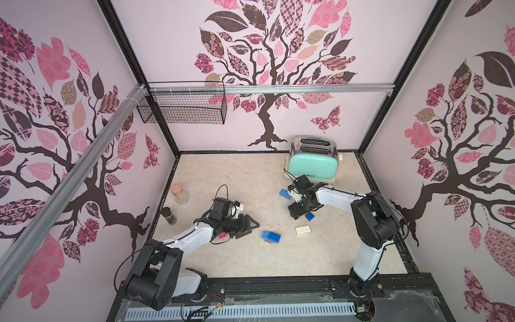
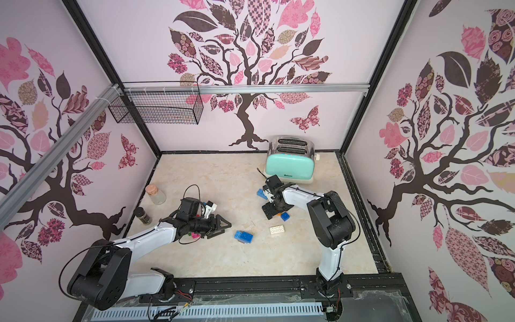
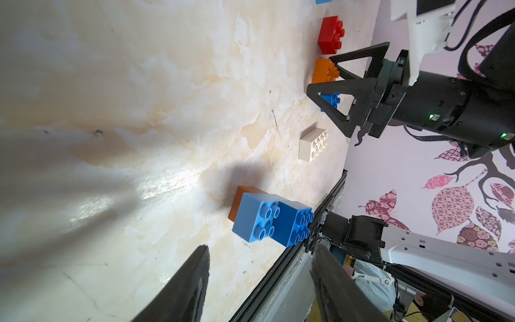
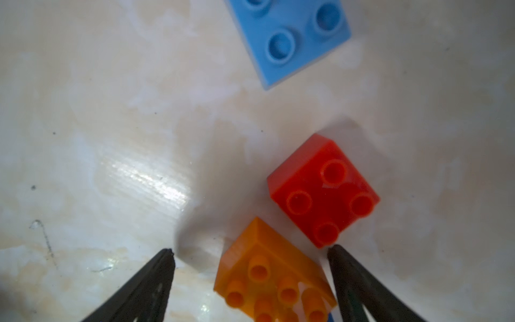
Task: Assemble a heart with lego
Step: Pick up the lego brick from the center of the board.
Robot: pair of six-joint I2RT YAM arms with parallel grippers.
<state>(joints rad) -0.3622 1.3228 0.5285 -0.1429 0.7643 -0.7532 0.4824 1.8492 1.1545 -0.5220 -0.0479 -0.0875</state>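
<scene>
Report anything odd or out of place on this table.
Nothing looks spilled or broken. A mint toaster, a corked glass jar and a dark spice jar look foreign to a lego build.

**Bright, even light up top; wrist feeds softer**

In both top views I get bright, diffuse light and crisp detail, though the wide lens bows the frame posts toward the edges. On the left wrist view a white glare streak sits on the glossy counter, with broad, soft shadows beside it. My right wrist view is softest: the orange brick close to the lens is blurred, and grey shadow pools beside it.
</scene>
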